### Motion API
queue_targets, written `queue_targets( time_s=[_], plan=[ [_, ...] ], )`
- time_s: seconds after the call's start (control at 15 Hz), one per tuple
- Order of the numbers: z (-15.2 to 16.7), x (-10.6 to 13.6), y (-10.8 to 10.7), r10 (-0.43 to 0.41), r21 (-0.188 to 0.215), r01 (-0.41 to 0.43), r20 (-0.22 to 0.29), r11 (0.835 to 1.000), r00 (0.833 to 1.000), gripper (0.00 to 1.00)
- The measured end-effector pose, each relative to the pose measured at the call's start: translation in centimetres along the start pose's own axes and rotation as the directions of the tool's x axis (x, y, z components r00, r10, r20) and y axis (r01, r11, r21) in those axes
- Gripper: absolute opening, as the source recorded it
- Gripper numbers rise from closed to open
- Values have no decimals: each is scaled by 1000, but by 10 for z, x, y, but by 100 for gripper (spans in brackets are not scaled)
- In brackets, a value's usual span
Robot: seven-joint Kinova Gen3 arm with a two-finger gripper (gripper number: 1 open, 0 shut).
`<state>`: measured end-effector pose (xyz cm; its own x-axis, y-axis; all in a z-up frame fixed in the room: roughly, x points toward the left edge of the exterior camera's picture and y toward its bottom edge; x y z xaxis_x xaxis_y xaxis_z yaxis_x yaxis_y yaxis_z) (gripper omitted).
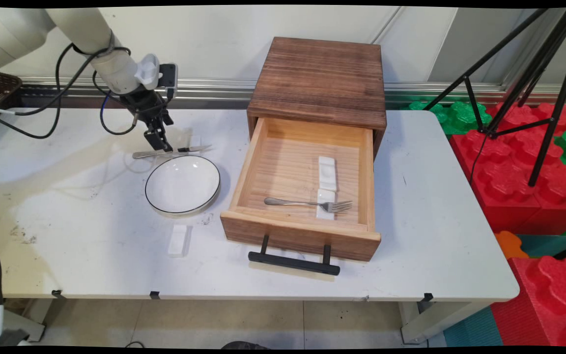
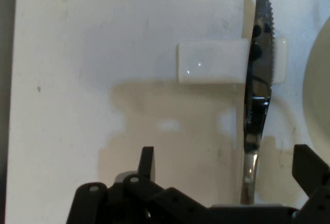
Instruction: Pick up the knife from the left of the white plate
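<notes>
On the worktop [image 1: 91, 236], behind the plate [image 1: 183, 185], the knife [image 1: 172, 152] is straddled at its handle by the tool [image 1: 161, 145], held wide open and empty; the blade could be tipped off its rest [image 2: 211, 61] if nudged.

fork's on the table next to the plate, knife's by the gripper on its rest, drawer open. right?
Not quite. The fork lies inside the open drawer, its tines on a white rest, as the main view shows. The rest holds: the knife lies across its own white rest at the gripper, behind the plate.
</notes>
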<state>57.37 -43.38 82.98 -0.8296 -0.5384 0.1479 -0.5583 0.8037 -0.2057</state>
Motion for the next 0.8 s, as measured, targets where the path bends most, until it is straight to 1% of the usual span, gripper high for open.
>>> queue_targets(
  time_s=[0.4,0.8],
  plan=[
    [15,1,-5,8,-32,-8,1,999,1000,100],
    [25,2,-8,-5,-51,4,-19,999,1000,100]
  ],
)
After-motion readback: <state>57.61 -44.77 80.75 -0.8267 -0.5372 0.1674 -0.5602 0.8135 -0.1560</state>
